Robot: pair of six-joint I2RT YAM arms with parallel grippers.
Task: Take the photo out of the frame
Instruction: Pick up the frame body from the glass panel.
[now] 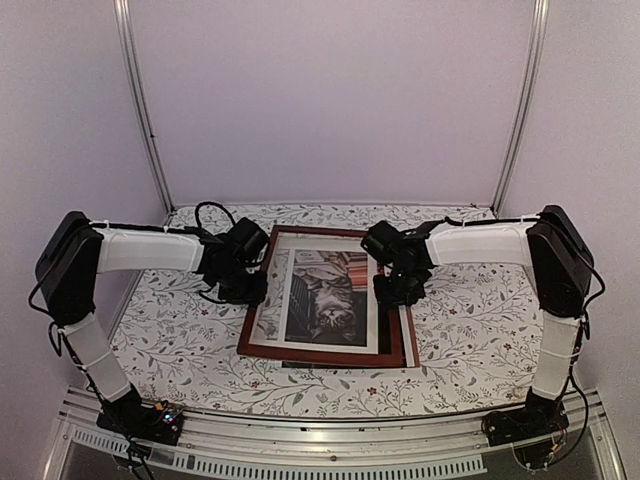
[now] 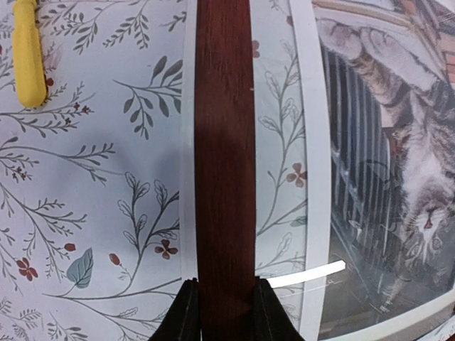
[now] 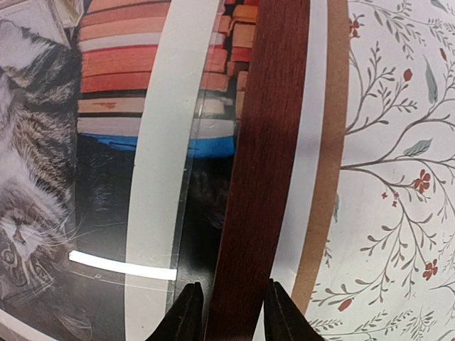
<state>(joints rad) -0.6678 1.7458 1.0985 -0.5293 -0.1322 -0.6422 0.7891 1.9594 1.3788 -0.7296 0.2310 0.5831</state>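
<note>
Left wrist shows left fingers [image 2: 186, 316], like right fingers [image 3: 188, 316], pinching the frame [image 2: 224, 142].

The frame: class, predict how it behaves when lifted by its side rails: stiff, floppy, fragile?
Probably stiff: the frame has straight wooden rails. Possibly fragile: glare streaks suggest glass. Being wide, it may tilt unless left pincer and right pincer lift evenly.

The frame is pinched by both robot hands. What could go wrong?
1. The left gripper and right gripper each pinch only a thin side rail of the frame. If one lifts faster, the frame may twist or slip out.
2. A bright glare streak suggests a glass pane over the photo. Tilting could let it slide out and crack.
3. The photo might stick and come up too.
</note>
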